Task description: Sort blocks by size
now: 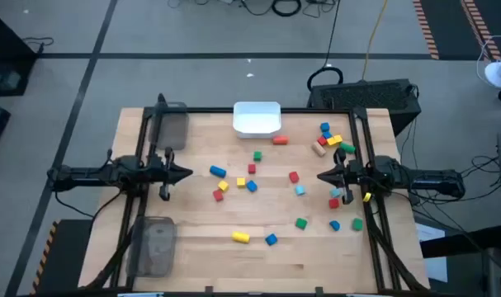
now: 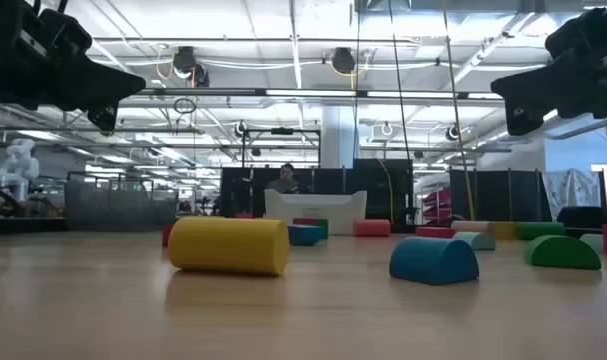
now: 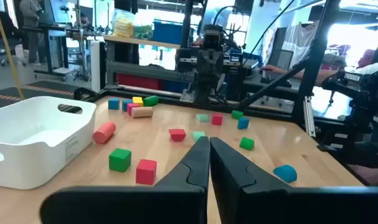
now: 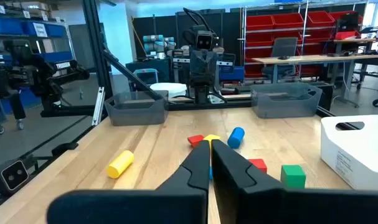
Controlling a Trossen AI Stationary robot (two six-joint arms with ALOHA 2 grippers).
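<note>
Small wooden blocks in red, blue, green, yellow and tan lie scattered on the wooden table (image 1: 192, 264). A cluster of them (image 1: 328, 140) sits at the far right. A yellow cylinder (image 1: 240, 237) and a blue block (image 1: 271, 239) lie on their sides near the front. A red cylinder (image 3: 104, 132), a green cube (image 3: 119, 159) and a red cube (image 3: 146, 171) lie near the white bin. My left gripper (image 1: 186, 173) hovers shut at the table's left, pointing toward the middle. My right gripper (image 1: 320, 176) hovers shut at the right and faces it. Neither gripper holds a block.
A white rectangular bin (image 1: 257, 118) stands at the far edge, in the middle. Two clear grey trays rest on the left side, one far (image 1: 172, 125) and one near (image 1: 153, 245). Bare wood lies along the front edge and in front of the left gripper.
</note>
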